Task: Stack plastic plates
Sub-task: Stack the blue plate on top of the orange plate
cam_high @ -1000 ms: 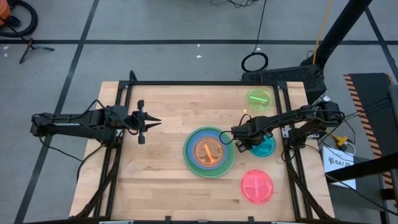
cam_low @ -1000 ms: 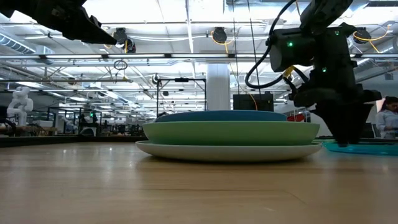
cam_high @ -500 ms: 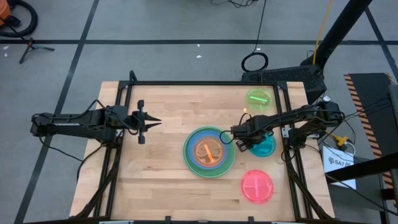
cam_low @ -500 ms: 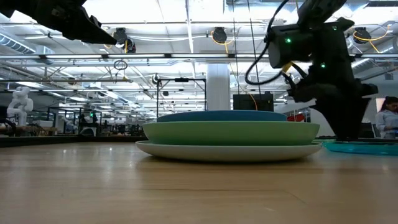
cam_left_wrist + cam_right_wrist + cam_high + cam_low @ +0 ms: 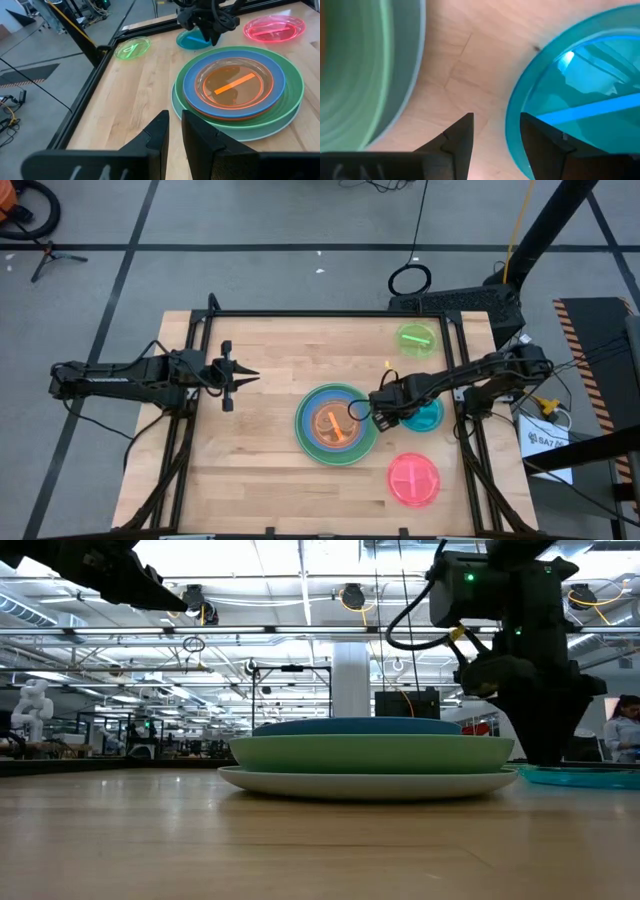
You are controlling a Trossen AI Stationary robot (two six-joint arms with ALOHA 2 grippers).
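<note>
A stack stands at mid-table: a small orange plate [image 5: 232, 85] on a blue plate [image 5: 192, 86], on a large green plate [image 5: 295, 85], on a light blue plate [image 5: 175, 104]. The teal plate [image 5: 428, 416] lies flat on the table just right of the stack. My right gripper [image 5: 495, 120] is open and points down at the teal plate's rim [image 5: 514, 117] nearest the stack. One finger is over the bare wood and the other over the plate; no touch shows. My left gripper [image 5: 250, 377] waits slightly open, left of the stack.
A lime plate [image 5: 417, 338] lies at the far right corner and a pink plate [image 5: 413, 478] at the near right. A black frame rail [image 5: 330, 313] runs along the table's far edge. Bare wood lies between my left gripper and the stack.
My right gripper has shifted a little toward the stack, and its wrist has risen, while its fingertips stay low at the teal plate's rim. The teal plate has not moved.
</note>
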